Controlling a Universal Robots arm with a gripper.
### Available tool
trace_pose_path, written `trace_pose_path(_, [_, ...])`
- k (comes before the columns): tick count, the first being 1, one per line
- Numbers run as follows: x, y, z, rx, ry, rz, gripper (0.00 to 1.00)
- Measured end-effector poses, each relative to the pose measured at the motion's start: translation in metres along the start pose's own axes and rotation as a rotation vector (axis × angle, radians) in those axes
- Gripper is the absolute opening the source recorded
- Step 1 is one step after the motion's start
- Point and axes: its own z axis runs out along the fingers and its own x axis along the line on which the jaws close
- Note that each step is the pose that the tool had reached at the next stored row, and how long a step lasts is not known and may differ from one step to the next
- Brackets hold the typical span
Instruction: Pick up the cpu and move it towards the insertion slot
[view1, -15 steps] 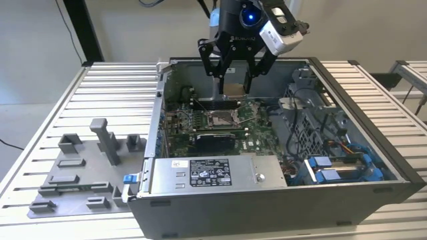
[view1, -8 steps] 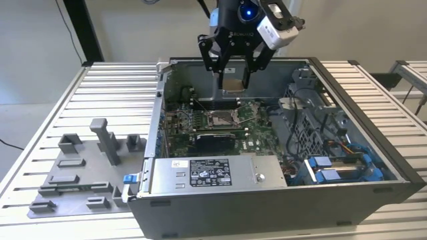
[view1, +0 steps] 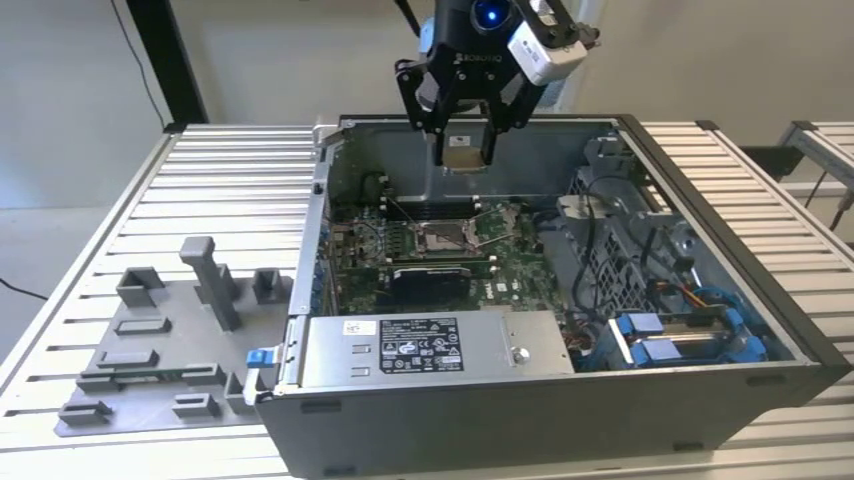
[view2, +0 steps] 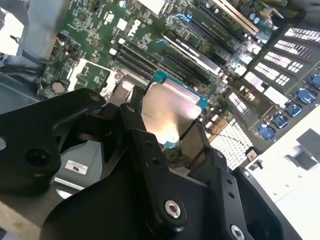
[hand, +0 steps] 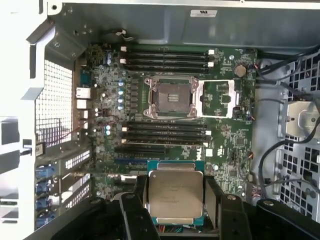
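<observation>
My gripper (view1: 463, 150) is shut on the cpu (view1: 462, 147), a flat square chip with a silvery top, and hangs above the back of the open computer case. In both wrist views the cpu (hand: 175, 194) (view2: 167, 112) sits clamped between the black fingers (hand: 213, 200). The insertion slot (view1: 441, 236) lies below and in front of the gripper on the green motherboard, a square socket with a metal frame. In the first wrist view the insertion slot (hand: 170, 98) stands open, its load plate (hand: 218, 98) folded to one side.
The open computer case (view1: 694, 185) rests on a slatted metal table (view1: 227, 190). A power supply (view1: 427, 348) lies along the case's front, blue drive brackets (view1: 681, 335) at the exterior view's right. A grey tray with blocks (view1: 160, 350) sits at the exterior view's left.
</observation>
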Motion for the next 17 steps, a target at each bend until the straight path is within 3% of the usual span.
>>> trace_pose_path(9, [-0.0016,0.024,0.001,0.0,0.0,0.001,0.0])
trace_pose_path(17, [-0.003,0.0403,0.0031,0.0,0.0,0.001,0.0])
